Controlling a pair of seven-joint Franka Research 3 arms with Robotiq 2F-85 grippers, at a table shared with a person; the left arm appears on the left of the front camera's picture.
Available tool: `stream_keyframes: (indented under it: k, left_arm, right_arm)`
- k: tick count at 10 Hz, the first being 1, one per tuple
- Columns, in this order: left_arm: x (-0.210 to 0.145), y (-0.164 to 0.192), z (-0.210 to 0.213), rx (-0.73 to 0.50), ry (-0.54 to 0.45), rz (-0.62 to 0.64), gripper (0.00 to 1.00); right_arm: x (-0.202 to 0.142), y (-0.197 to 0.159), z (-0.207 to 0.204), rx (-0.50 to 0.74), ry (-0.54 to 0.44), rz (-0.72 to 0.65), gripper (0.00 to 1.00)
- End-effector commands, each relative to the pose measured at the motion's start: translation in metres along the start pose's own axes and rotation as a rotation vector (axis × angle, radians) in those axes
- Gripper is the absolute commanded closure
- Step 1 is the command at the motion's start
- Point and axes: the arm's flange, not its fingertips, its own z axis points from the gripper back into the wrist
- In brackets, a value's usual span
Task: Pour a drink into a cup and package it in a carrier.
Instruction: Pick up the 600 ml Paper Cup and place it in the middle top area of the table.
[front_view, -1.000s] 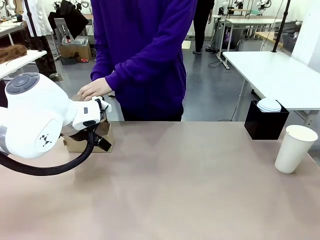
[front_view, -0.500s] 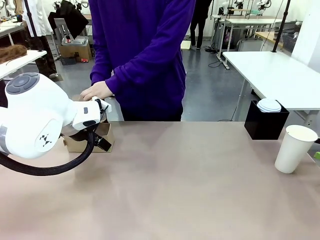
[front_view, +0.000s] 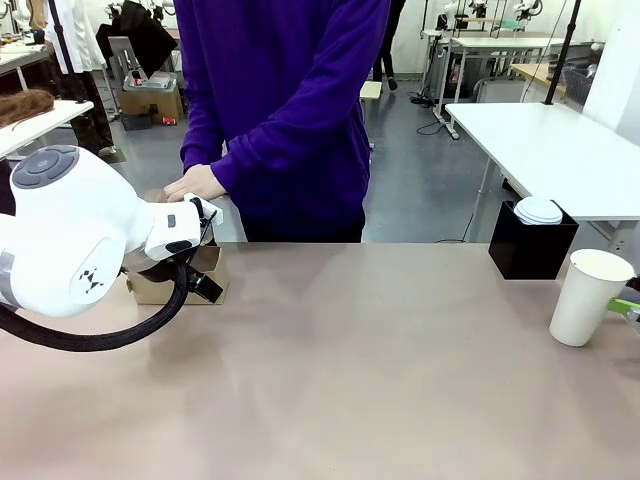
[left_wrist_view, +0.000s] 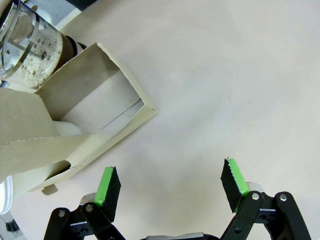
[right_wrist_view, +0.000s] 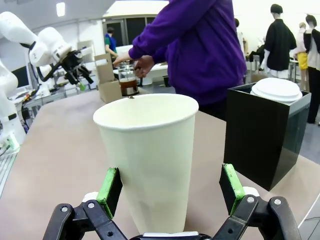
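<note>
Right wrist view showed the right gripper (right_wrist_view: 170, 172) spread open either side of the tall white paper cup (right_wrist_view: 150, 150). The left gripper (left_wrist_view: 170, 167) hung open beside the brown cardboard carrier (left_wrist_view: 75, 75). The person's hand (front_view: 195, 183) rested on the glass jar of dark drink (right_wrist_view: 129, 82).

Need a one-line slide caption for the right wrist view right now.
Open right gripper frames the tall white paper cup, with a black box holding white lids beside it.

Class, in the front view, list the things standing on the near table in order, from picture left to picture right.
carrier → black box → cup
</note>
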Motion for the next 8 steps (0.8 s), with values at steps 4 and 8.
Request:
stream_keyframes:
  k: [4, 8]
  left_arm:
    - [0.0, 0.0, 0.0, -0.001, 0.0, 0.001, 0.0]
    - [0.0, 0.0, 0.0, -0.001, 0.0, 0.001, 0.0]
  right_arm:
    - [0.002, -0.002, -0.027, 0.001, 0.017, -0.055, 0.0]
    - [0.0, 0.004, -0.042, 0.053, 0.03, -0.076, 0.0]
